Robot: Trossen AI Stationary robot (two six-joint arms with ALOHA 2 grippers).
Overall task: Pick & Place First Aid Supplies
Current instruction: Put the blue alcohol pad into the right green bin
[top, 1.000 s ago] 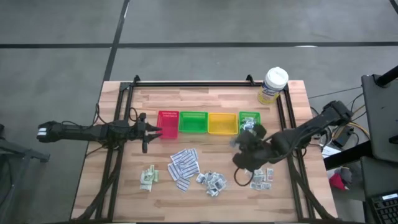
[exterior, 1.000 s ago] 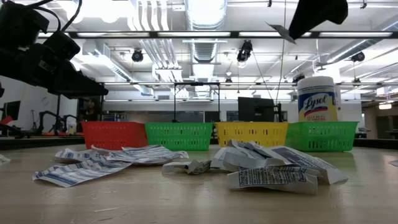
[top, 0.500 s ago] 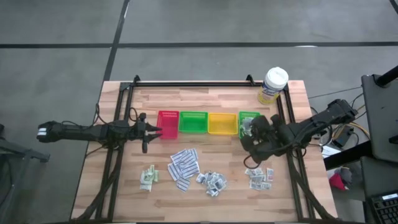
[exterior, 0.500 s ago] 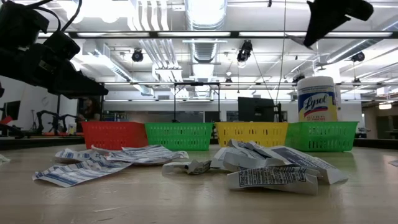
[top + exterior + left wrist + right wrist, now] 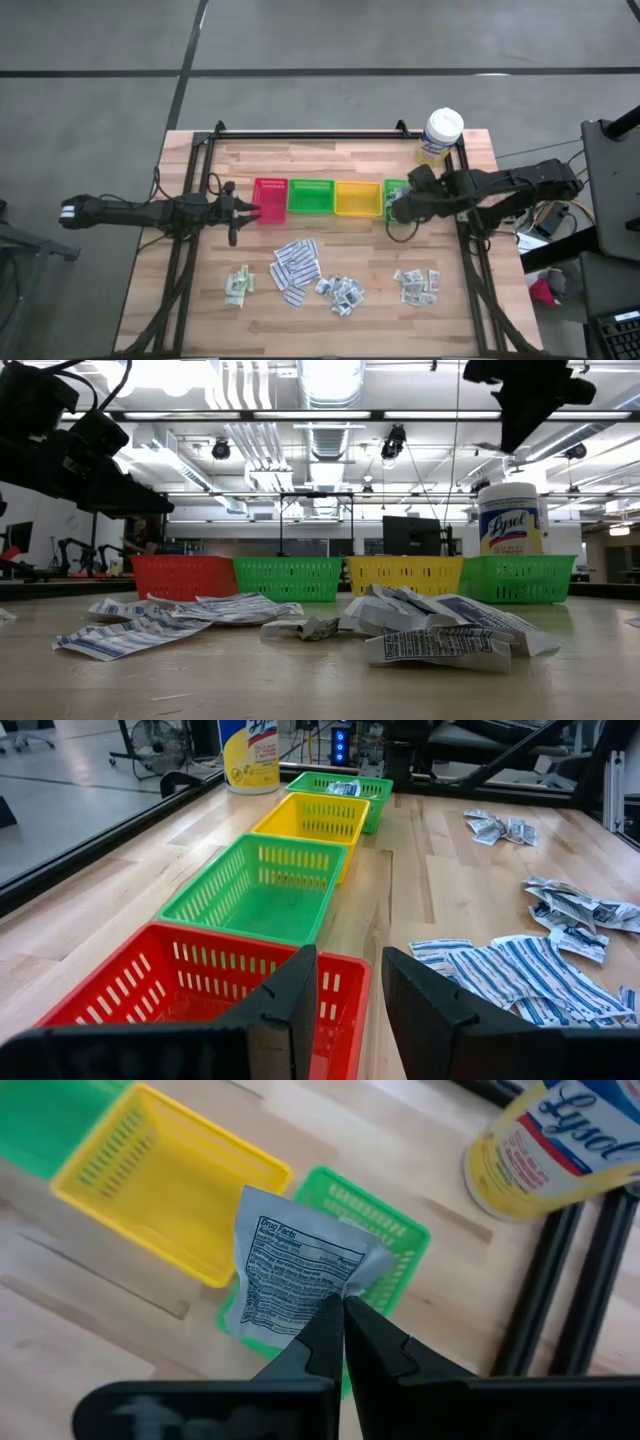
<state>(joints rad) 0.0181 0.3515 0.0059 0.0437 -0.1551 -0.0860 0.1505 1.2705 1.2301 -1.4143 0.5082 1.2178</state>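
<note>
Risk: While we hold the packet by one corner only, it hangs loose and creased, so we judge it could swing or catch air on release and land on the rim of the far green tray or slide onto the table.
Cause: The grip sits at the packet's edge, and the tray mouth is small beside the neighbouring yellow tray; a release slightly off centre would put it in the wrong bin.
Second risk: The tub stands near the same tray; a wide swing of our right arm could nudge it.
Right pincer: Closed tight on the packet's corner, hovering above the far green tray at the right end of the tray row.
Left pincer: Partly open, holding nothing, waiting just beside the red tray.
Packet position: In the air over the far green tray, touching nothing else; that tray seems to hold some packets already, though we cannot count them.
Remaining supplies: Long white strips, small squares, sachets and a cluster lie on the table's near half.
</note>
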